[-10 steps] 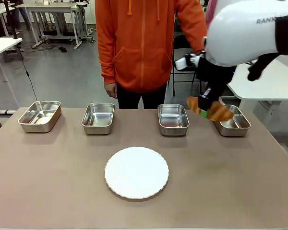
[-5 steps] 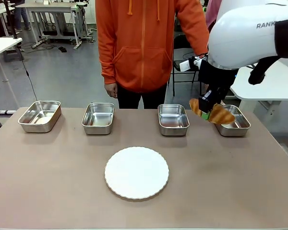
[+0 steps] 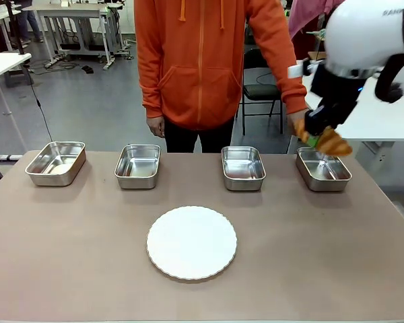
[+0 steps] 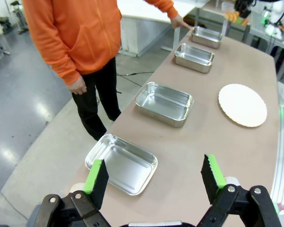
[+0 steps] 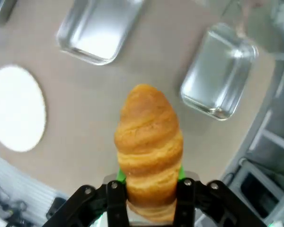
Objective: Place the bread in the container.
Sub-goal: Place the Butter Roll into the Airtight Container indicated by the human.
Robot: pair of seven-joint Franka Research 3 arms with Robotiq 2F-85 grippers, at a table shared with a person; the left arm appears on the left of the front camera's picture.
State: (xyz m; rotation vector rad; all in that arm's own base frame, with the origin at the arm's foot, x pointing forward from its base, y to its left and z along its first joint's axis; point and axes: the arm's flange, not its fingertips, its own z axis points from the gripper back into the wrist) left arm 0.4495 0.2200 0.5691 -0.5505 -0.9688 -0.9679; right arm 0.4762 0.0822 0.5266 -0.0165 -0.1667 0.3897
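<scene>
My right gripper (image 3: pixel 318 136) is shut on the bread (image 3: pixel 330 143), a golden-brown croissant, and holds it in the air above the far edge of the rightmost steel container (image 3: pixel 324 170). In the right wrist view the bread (image 5: pixel 149 142) sticks out from between the jaws, with that container (image 5: pixel 219 71) below and to the right. A person's hand (image 3: pixel 298 125) hangs by the container's far left corner. In the left wrist view my left gripper (image 4: pixel 154 176) is open with nothing between its fingers, above the table's left end near another steel tray (image 4: pixel 121 163).
Three more steel trays (image 3: pixel 56 162) (image 3: pixel 137 165) (image 3: pixel 243 167) stand in a row along the far side. A round white plate (image 3: pixel 192 242) lies in the middle of the brown table (image 3: pixel 81 256). The person in an orange hoodie (image 3: pixel 209 60) stands at the far edge.
My right gripper has moved right and away with the bread, from beside the rightmost container's left edge to above its far edge. The person's hand has stayed by that container.
</scene>
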